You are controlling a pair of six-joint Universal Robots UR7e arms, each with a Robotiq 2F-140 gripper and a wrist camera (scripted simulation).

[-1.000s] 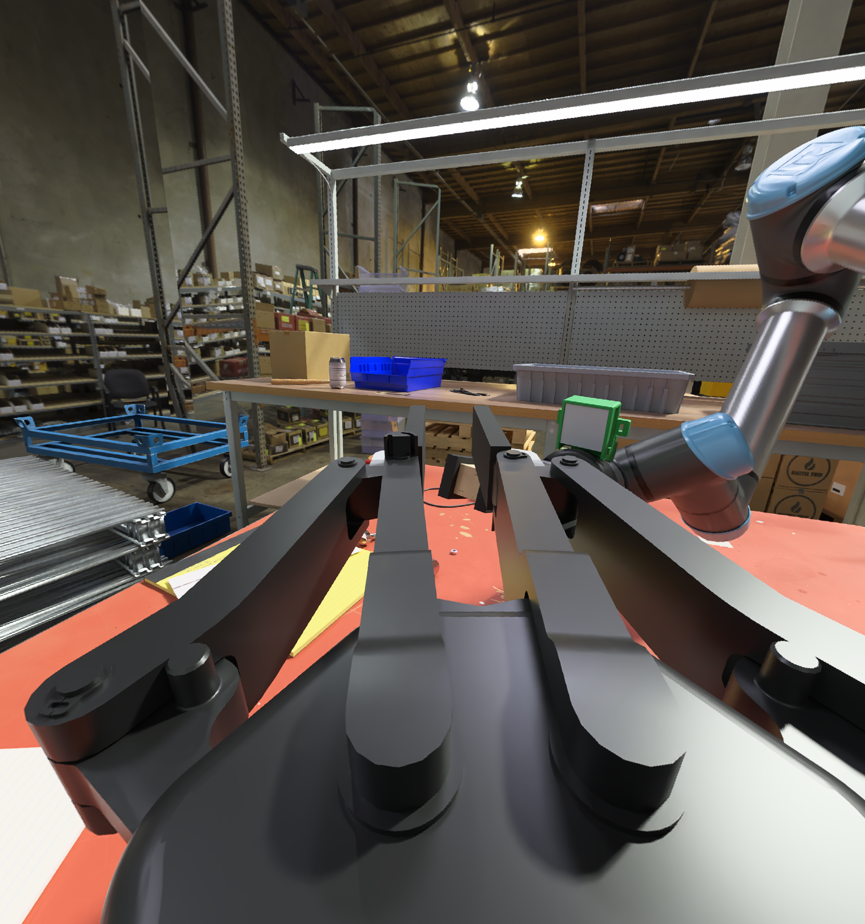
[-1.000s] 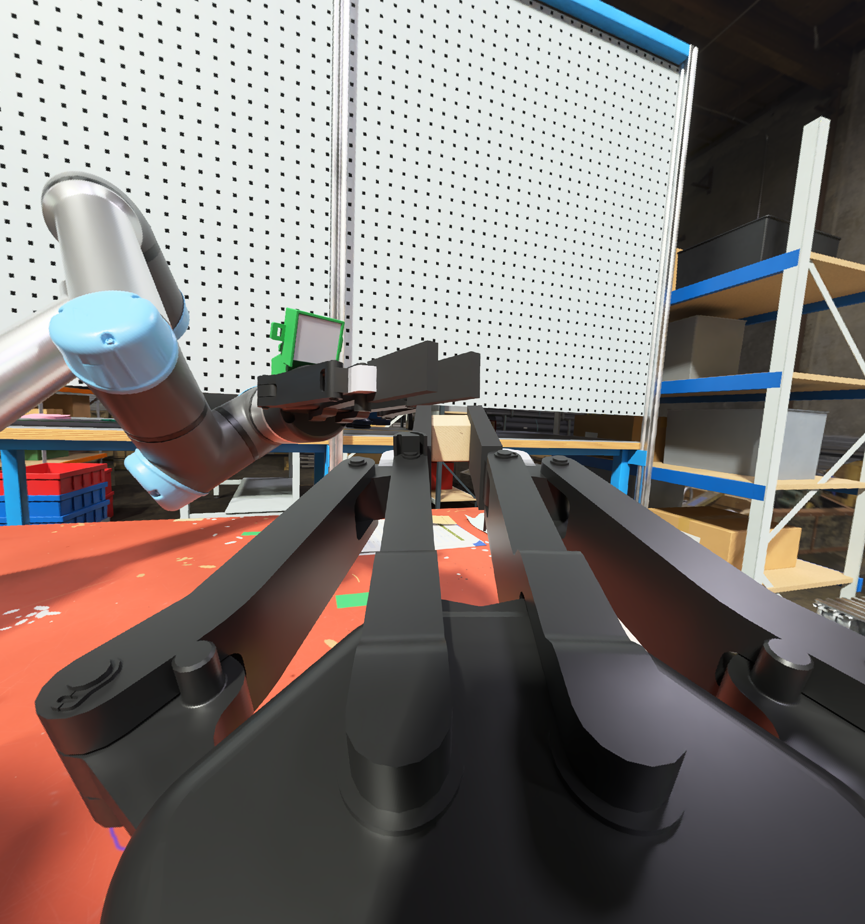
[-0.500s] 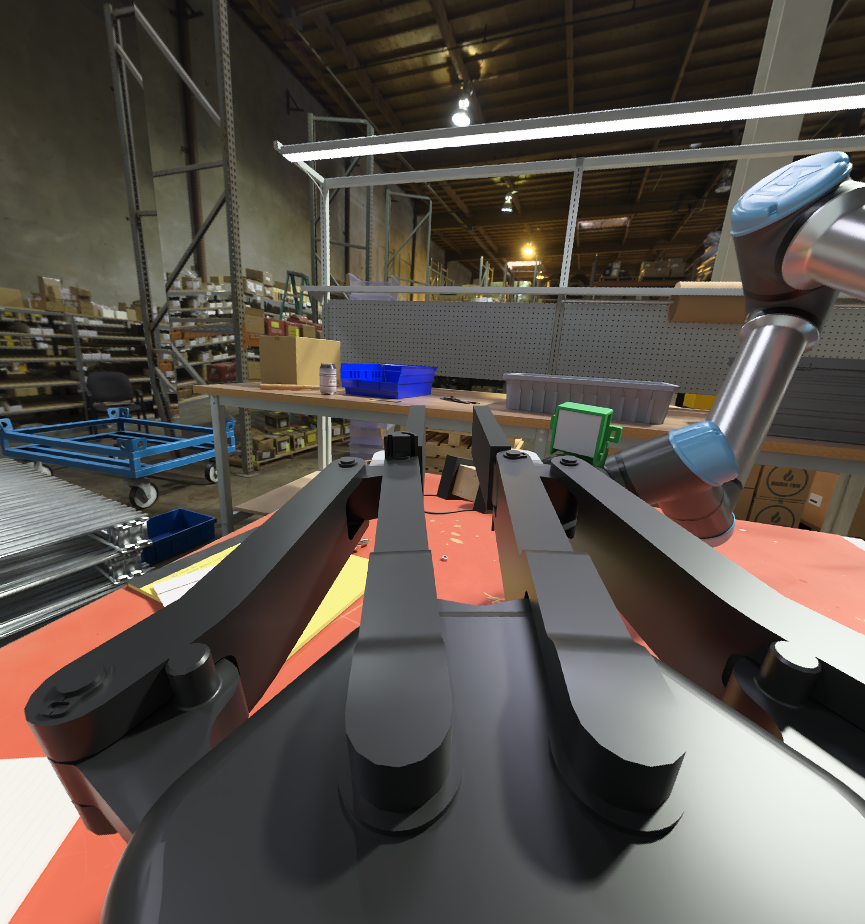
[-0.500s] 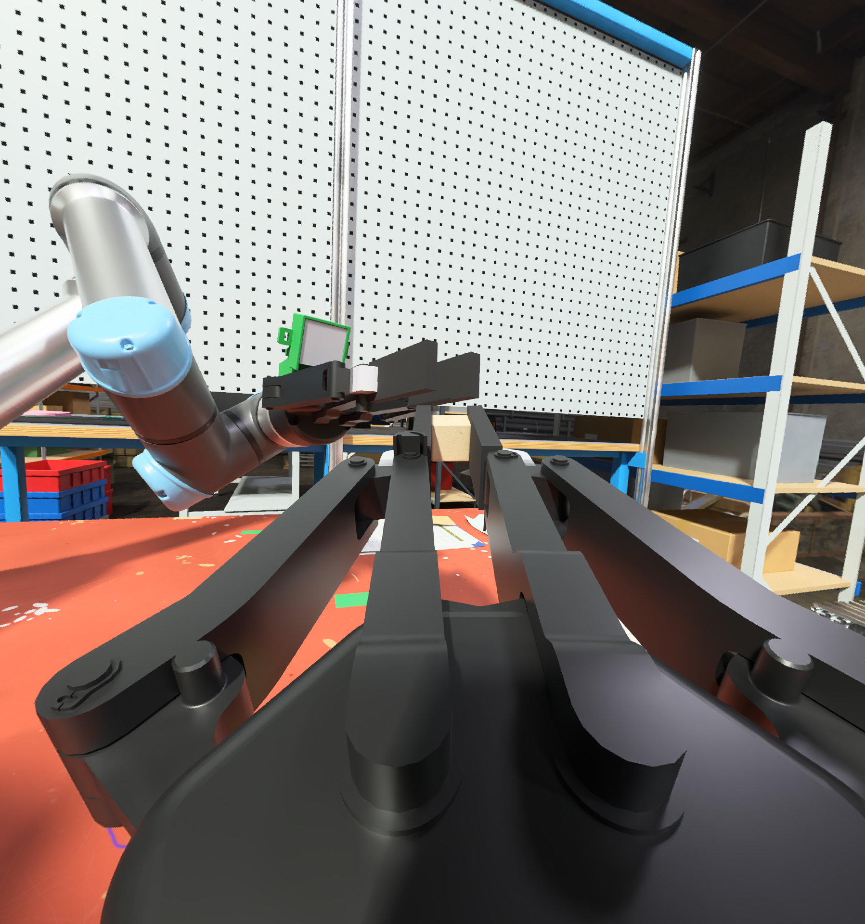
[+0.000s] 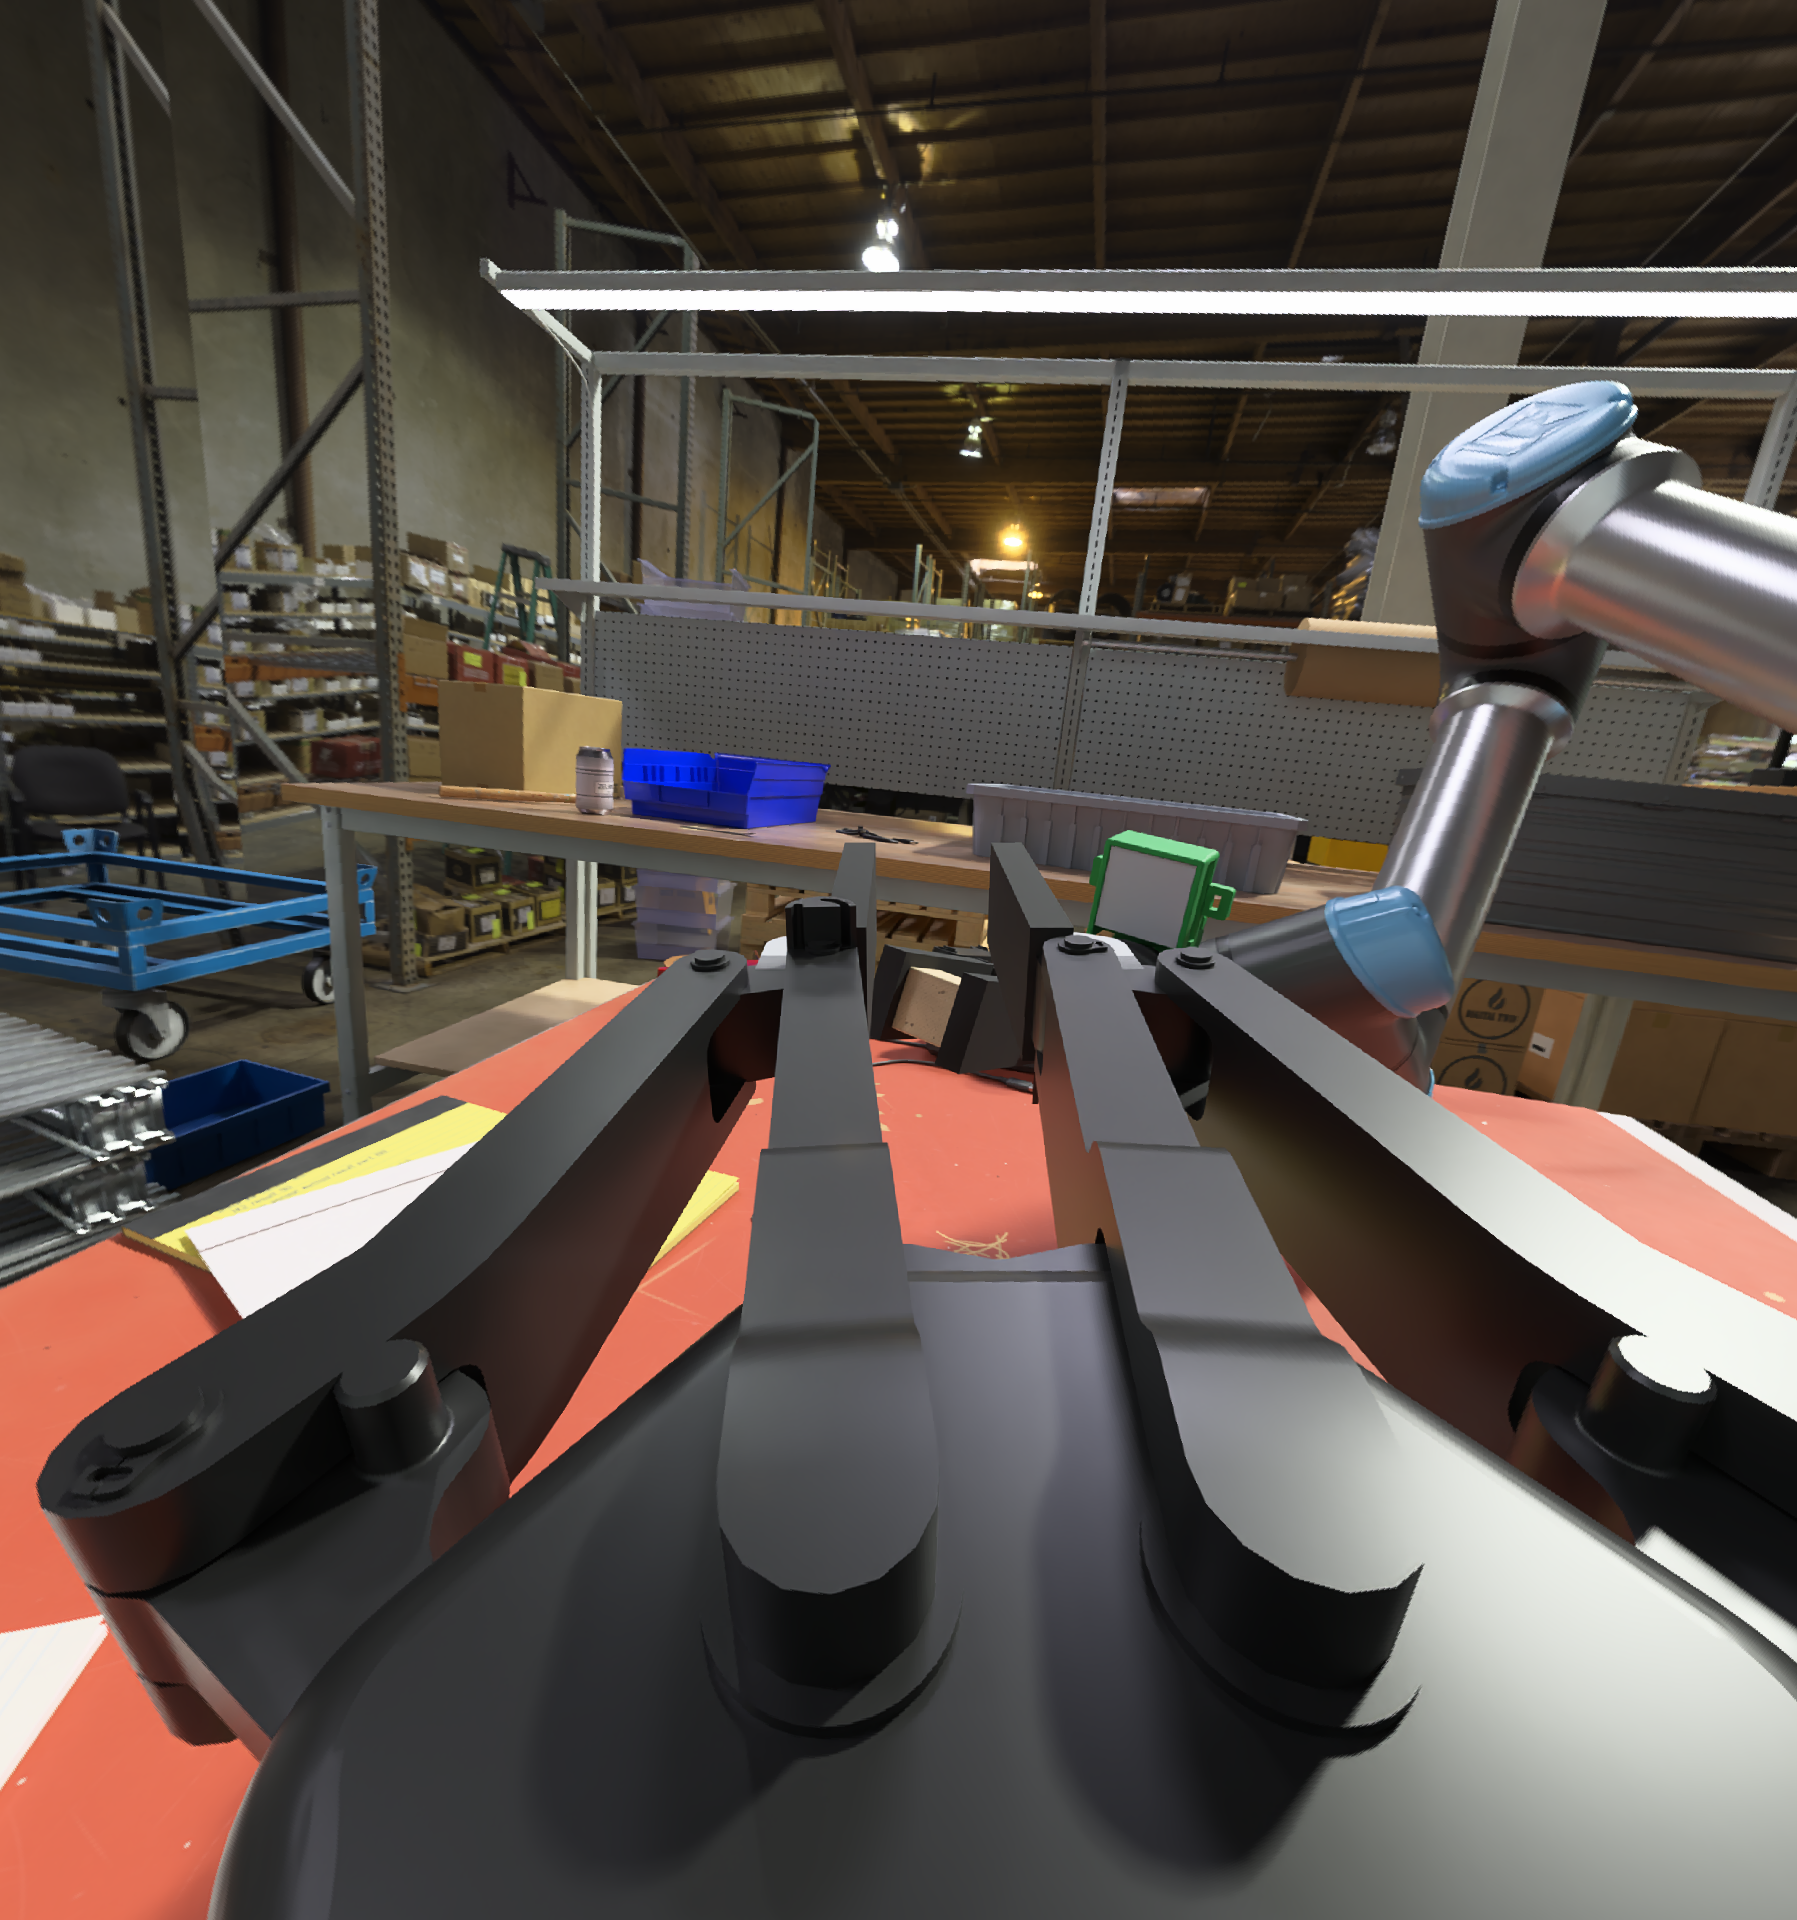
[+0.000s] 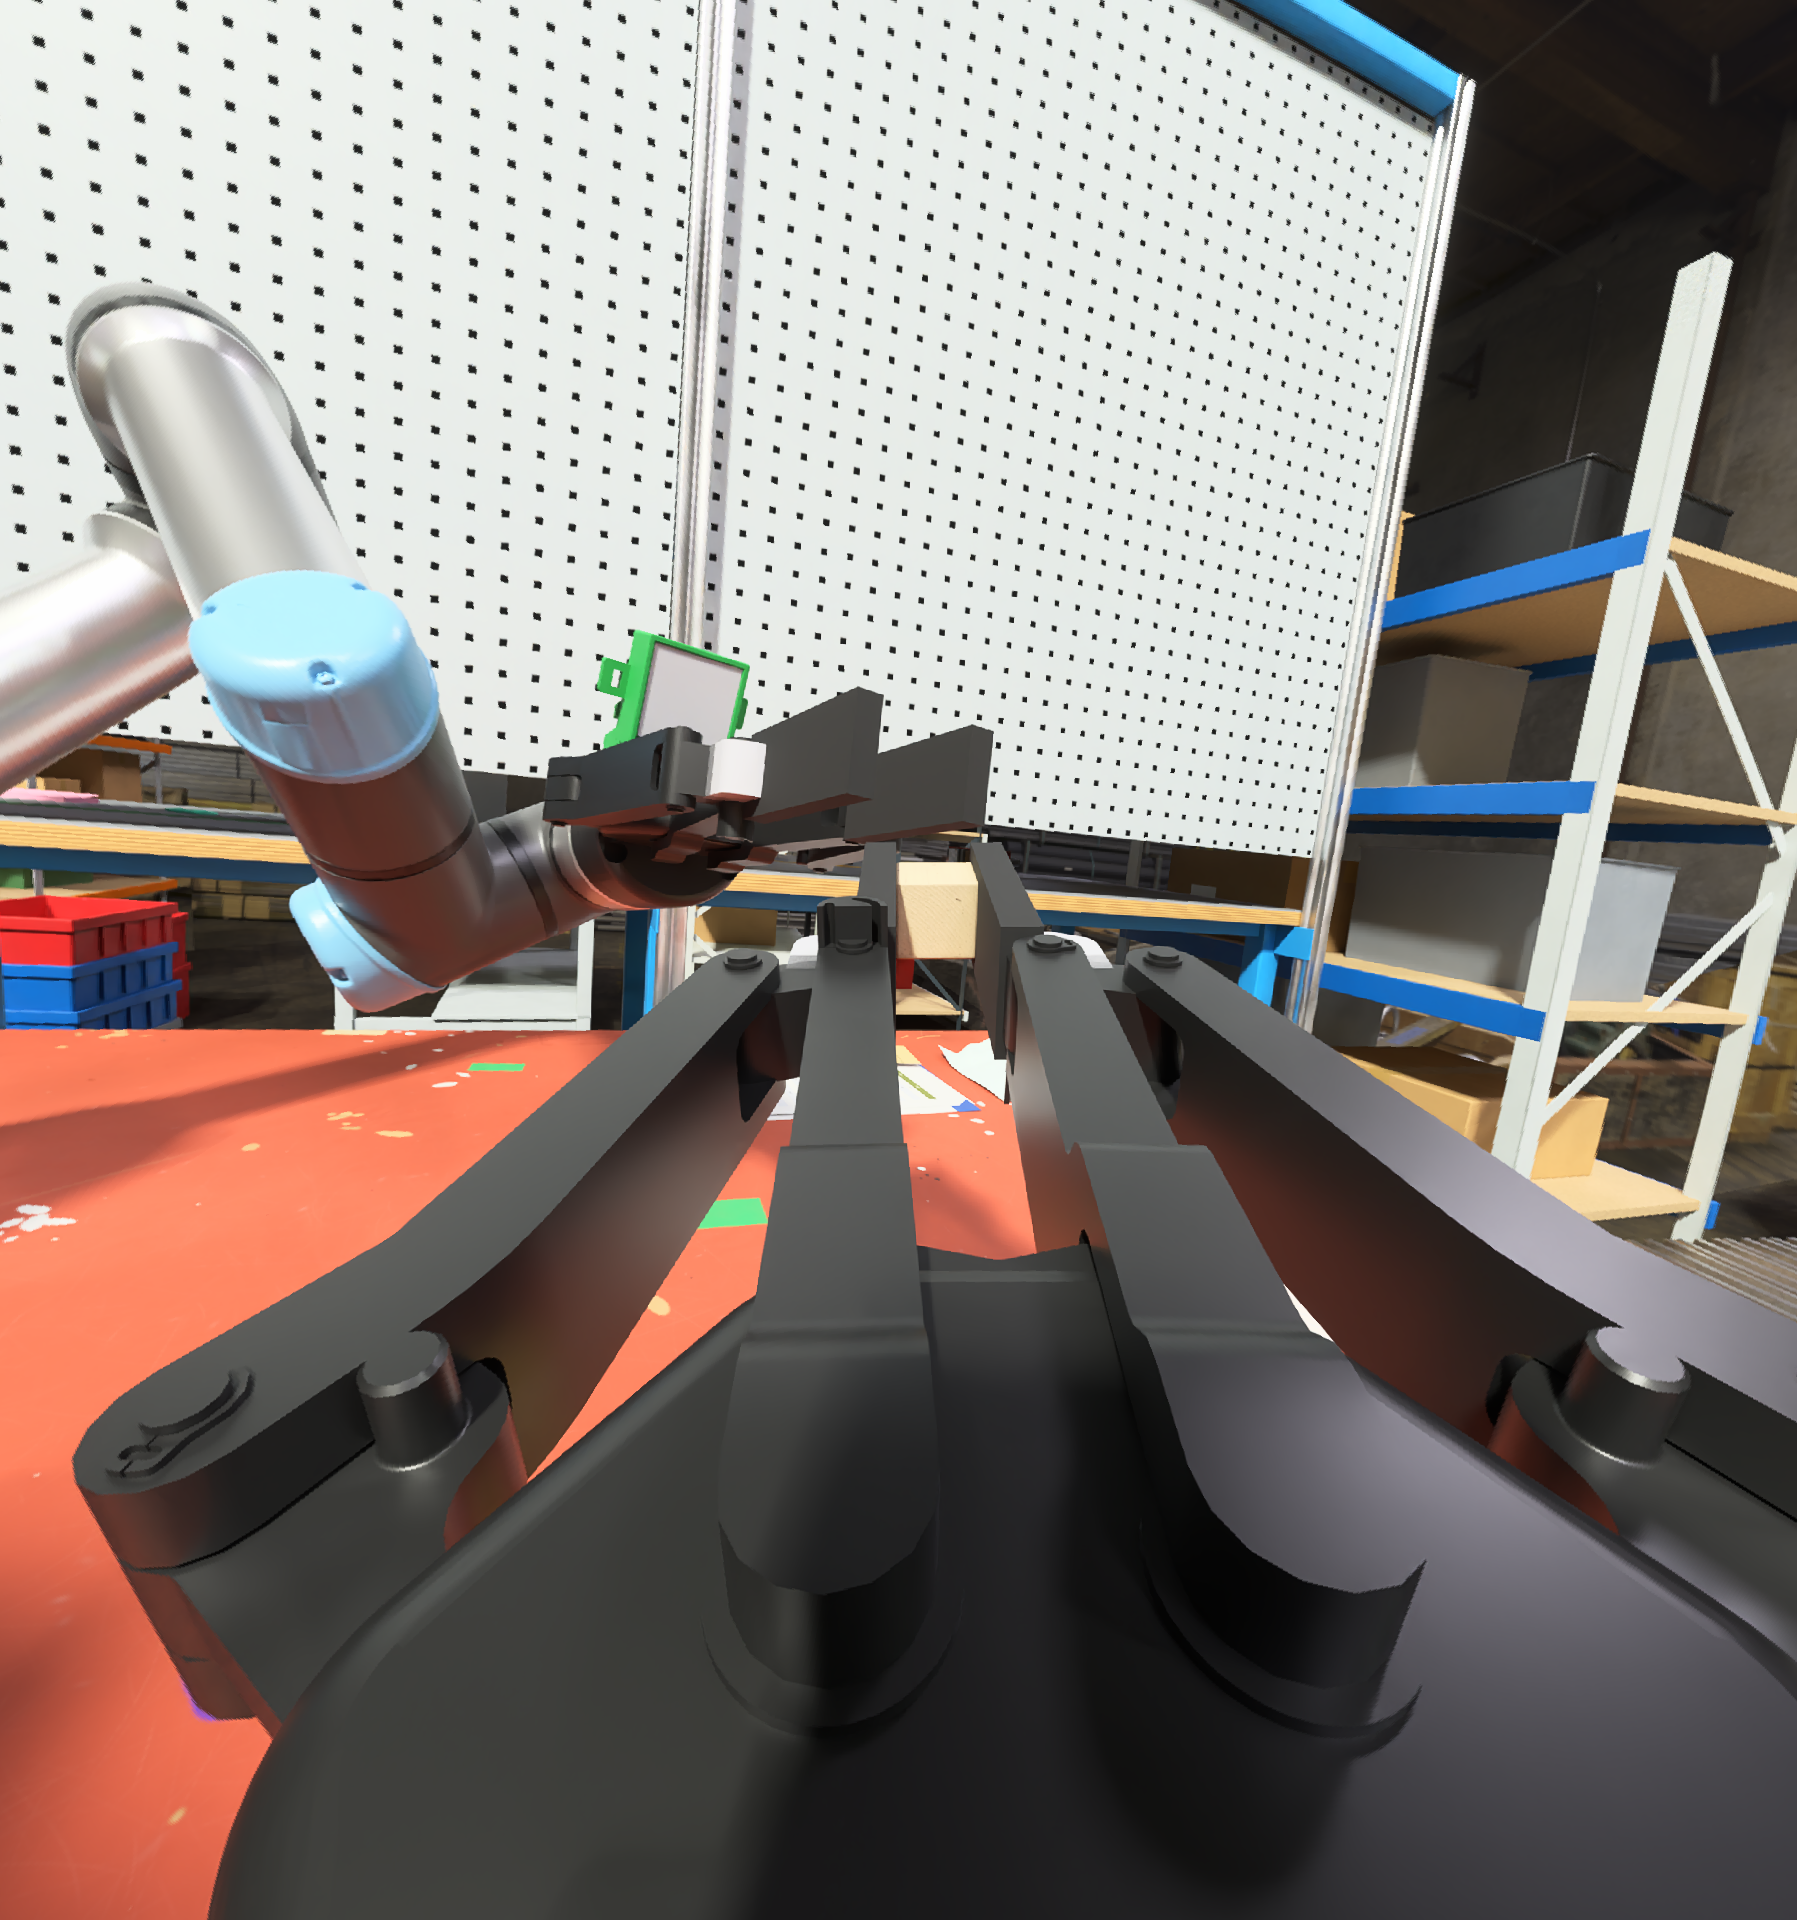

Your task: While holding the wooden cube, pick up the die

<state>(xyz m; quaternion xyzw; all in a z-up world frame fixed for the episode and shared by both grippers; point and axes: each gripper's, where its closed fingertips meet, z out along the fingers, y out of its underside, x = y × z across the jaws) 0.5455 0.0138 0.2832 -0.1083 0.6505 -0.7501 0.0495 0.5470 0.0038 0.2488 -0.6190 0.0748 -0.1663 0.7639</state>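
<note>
Left wrist view, left side: the yellow pad (image 5: pixel 437 1143) on the red table (image 5: pixel 956 1164) shows more than it did a second ago, and the blue bin (image 5: pixel 722 790) on the far bench has drifted leftward. We read that as the left wrist swinging rightward while also rolling.

Centre: the left gripper (image 5: pixel 930 883) has its jaws standing apart with nothing between them, so it is open and empty. Through the gap we see the wooden cube (image 5: pixel 925 1000), clamped by the right gripper (image 5: pixel 938 1016) and held clear above the table.

Right: the right arm (image 5: pixel 1476 790) and its green camera mount (image 5: pixel 1154 894) have slid slightly leftward in frame, in step with the background.

Right wrist view, left side: the left arm (image 6: pixel 354 790) has changed pose. Its blue-capped joint sits higher and nearer centre, and the forearm is steeper. The left gripper's fingers at its end remain roughly where they were.

Centre: the cube sits between the right gripper's tips as before. The pegboard (image 6: pixel 1081 416) behind has tilted slightly, so the right wrist has moved a little.

The die shows in neither view, so we cannot place it.

Judgement: the cube hold looks secure. The left arm is only reorienting, high and rolling, and the descent and grasp on the die are not yet begun.
</note>
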